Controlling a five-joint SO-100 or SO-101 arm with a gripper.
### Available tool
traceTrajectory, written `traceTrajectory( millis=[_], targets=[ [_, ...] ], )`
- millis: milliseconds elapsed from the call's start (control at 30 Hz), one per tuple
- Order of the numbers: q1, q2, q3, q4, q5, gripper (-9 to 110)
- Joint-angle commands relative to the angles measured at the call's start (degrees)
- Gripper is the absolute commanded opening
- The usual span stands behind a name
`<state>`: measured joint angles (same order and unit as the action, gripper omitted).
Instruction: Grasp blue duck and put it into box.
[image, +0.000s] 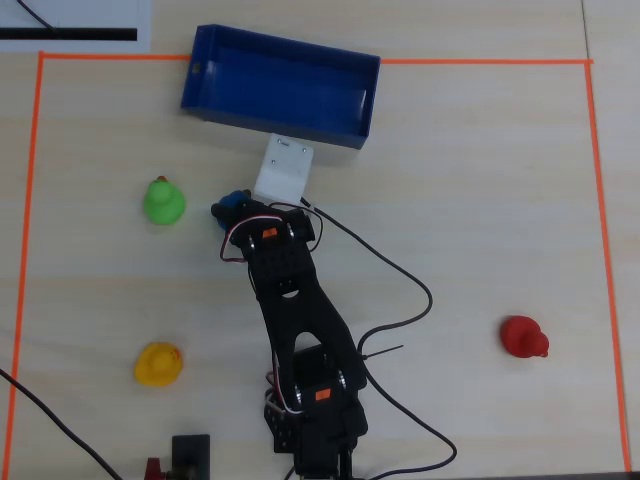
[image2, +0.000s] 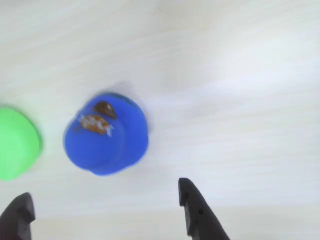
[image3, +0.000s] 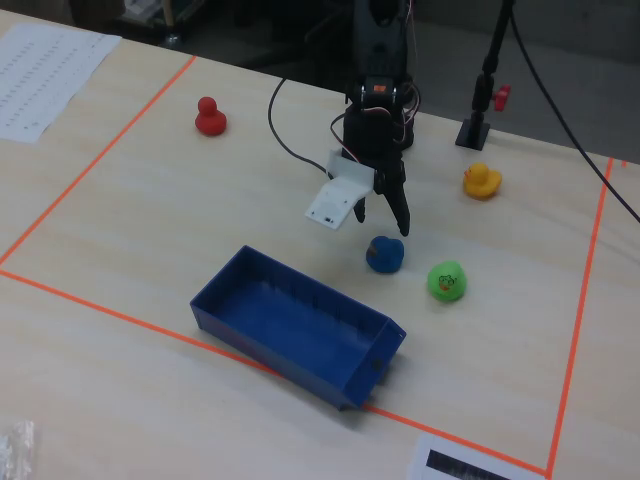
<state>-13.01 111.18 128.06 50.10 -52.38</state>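
The blue duck (image2: 106, 134) stands on the pale wooden table, close to a green duck (image2: 17, 143) on its left in the wrist view. My gripper (image2: 102, 201) is open, its two dark fingertips wide apart and just short of the blue duck, with nothing between them. In the fixed view the gripper (image3: 382, 222) hangs just above and behind the blue duck (image3: 384, 254). Overhead, the arm hides most of the blue duck (image: 233, 203). The dark blue box (image: 280, 85) lies at the taped area's far edge and appears empty (image3: 295, 325).
A green duck (image: 163, 201) sits left of the blue one, a yellow duck (image: 158, 364) at the lower left and a red duck (image: 524, 336) far right. Orange tape (image: 590, 200) frames the work area. Black cables (image: 400, 290) trail beside the arm.
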Motion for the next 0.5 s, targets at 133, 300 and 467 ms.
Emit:
traceTrajectory(
  millis=[133, 300, 467],
  targets=[
    [-2.99, -2.72, -4.22, -3.78, 2.81, 39],
    [-3.60, -5.54, -3.16, -6.86, 2.81, 39],
    [-3.69, -8.00, -1.67, -10.99, 2.99, 39]
  ],
)
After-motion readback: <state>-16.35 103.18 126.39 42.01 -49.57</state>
